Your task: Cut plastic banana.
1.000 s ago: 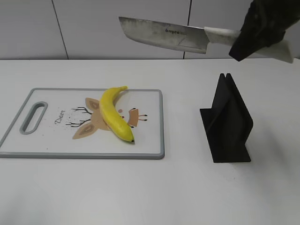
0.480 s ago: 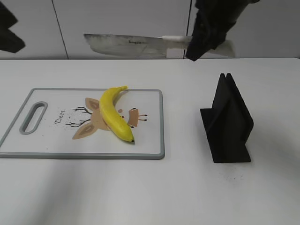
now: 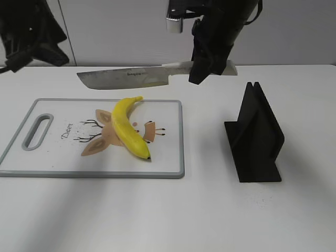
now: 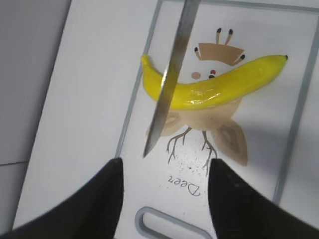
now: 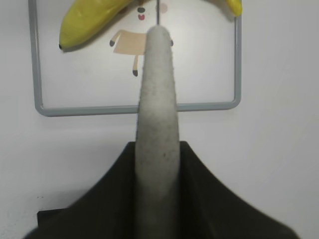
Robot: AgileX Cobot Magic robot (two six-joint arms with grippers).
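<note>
Banana (image 3: 127, 127) lies whole on the board (image 3: 168, 157); no cut yet. Right gripper (image 3: 202, 65), jaws clamped on the knife (image 3: 126, 77), holds it above; left gripper (image 4: 164, 199) hovers, jaws wide.

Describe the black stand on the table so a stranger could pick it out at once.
Start at the white table and find the grey-rimmed cutting board on its left half. Right of the board, apart from it, stands the black stand: an upright wedge with a slot along its top, the only dark thing resting on the table.
</note>
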